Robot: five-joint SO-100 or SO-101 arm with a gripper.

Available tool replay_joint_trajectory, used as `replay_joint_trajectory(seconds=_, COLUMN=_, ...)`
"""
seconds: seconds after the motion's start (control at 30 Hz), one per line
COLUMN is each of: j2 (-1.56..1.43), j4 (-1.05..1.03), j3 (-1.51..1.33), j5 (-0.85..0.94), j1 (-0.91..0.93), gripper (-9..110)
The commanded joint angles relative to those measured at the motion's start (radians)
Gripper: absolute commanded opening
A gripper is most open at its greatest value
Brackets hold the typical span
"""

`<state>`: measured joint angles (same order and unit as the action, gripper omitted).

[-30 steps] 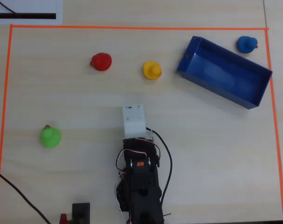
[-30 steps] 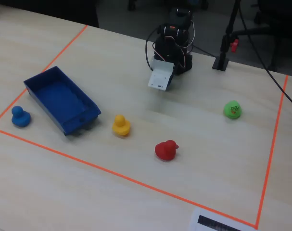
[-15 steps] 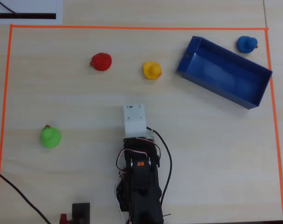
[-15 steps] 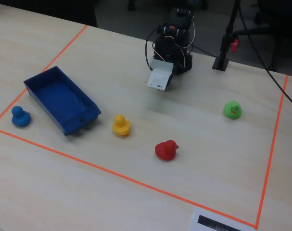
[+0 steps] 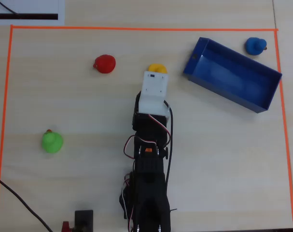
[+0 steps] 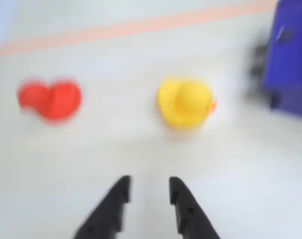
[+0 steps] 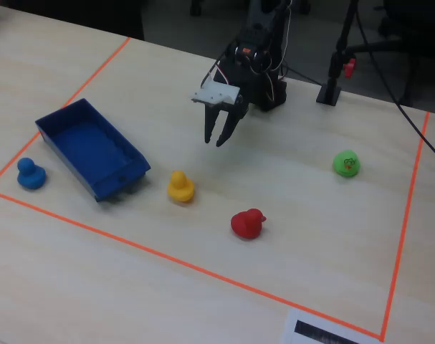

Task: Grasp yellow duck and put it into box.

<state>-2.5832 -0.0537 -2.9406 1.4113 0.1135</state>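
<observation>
The yellow duck sits on the wooden table, beak toward the box in the wrist view. In the overhead view only its top shows past the wrist. The blue box is an open tray lying near the duck; it also shows in the fixed view and at the right edge of the wrist view. My gripper hangs above the table, short of the duck. Its black fingertips are slightly apart and hold nothing.
A red duck lies beside the yellow one. A green duck sits farther off. A small blue duck stands behind the box. Orange tape frames the work area. The arm's base stands at the table's edge.
</observation>
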Motion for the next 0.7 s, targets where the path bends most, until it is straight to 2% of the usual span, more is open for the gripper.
replay_joint_trajectory(seconds=0.0, j2=0.135, j4=0.262, j3=0.061, j5=0.002, j1=0.029, gripper=18)
replay_joint_trajectory(seconds=0.23, j2=0.324, j4=0.356, j3=0.114, j5=0.020, j1=0.086, gripper=32)
replay_joint_trajectory(seconds=0.67, j2=0.753, j4=0.442, j3=0.405, j5=0.009, j1=0.141, gripper=35)
